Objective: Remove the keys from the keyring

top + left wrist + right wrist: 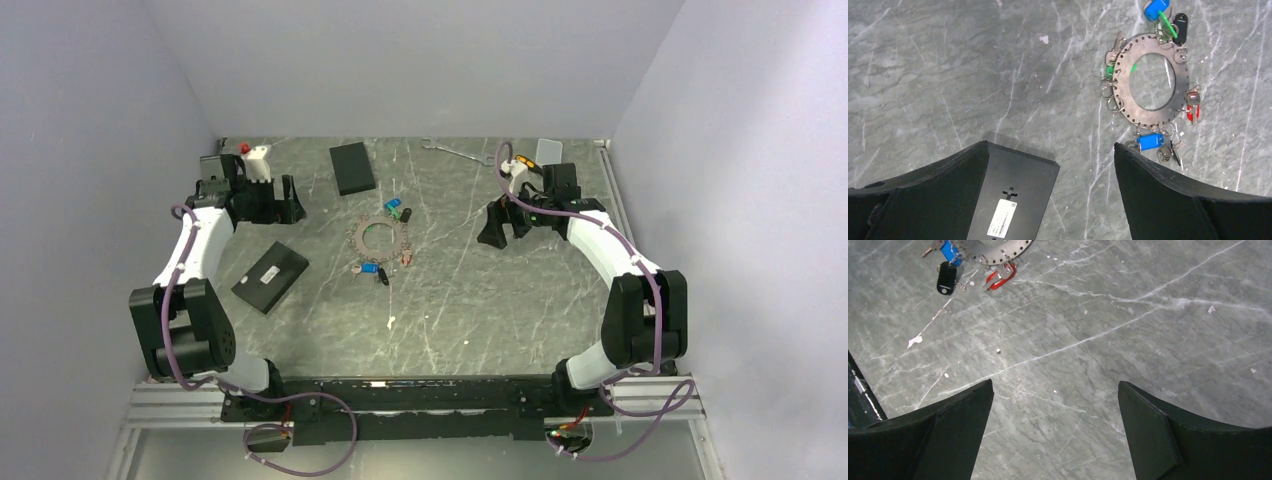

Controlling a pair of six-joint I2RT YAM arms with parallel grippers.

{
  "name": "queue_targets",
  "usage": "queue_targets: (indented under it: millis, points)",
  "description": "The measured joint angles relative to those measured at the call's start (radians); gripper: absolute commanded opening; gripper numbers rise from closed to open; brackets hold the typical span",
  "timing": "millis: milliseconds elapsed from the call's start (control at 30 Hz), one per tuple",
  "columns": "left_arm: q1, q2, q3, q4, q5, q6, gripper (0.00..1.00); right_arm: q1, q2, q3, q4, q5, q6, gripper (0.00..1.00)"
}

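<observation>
Step, by my read: pre-grasp. Nothing is off yet and neither arm touches anything.

table (480,300): grey marbled top, everything lies on it.

left arm (195,250) reaches to the upper left of the top view, right arm (610,245) to the upper right. Both have elbows raised and wrists angled down at the table.

left gripper (283,203): fingers spread wide, empty. Its wrist view looks down between them at a black box (1018,197) with a white label, bottom centre.

right gripper (503,227): also wide apart and empty, with bare table below it.

keyring (361,238): flat on the table at centre of the top view, between the grippers and well apart from both. It sits upper right in the left wrist view and is clipped at the top left edge of the right wrist view. It's a perforated disc with a hollow centre.

keys (1150,141): blue-, red- and green-tagged, plus a black fob (1180,25). They fan out around the rim on small split rings (1114,104), and all look attached.

Next, probably: one gripper pins the keyring while the other takes a tag at the rim. That needs a precise close on thin flat parts. The split rings look fiddly, and the keyring may slide.
</observation>
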Motion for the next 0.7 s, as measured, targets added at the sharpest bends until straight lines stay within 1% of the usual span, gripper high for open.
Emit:
queue_targets:
  millis: [200, 267, 433, 667, 700]
  points:
    - [0.000, 0.008, 0.003, -0.001, 0.077, 0.026, 0.99, 0.000, 0.000, 0.000, 0.009, -0.026, 0.008, 1.00]
    - [-0.001, 0.035, 0.025, -0.008, 0.121, 0.044, 1.00, 0.000, 0.000, 0.000, 0.008, -0.035, 0.008, 1.00]
    - [-0.030, 0.164, 0.115, -0.013, 0.179, 0.087, 0.99, 0.000, 0.000, 0.000, 0.006, -0.043, 0.007, 1.00]
    - [-0.122, 0.349, 0.213, -0.014, 0.209, 0.139, 1.00, 0.000, 0.001, 0.002, 0.003, -0.064, 0.005, 1.00]
    - [-0.146, 0.400, 0.237, -0.010, 0.214, 0.147, 0.99, 0.000, 0.002, 0.002, 0.000, -0.064, 0.002, 1.00]
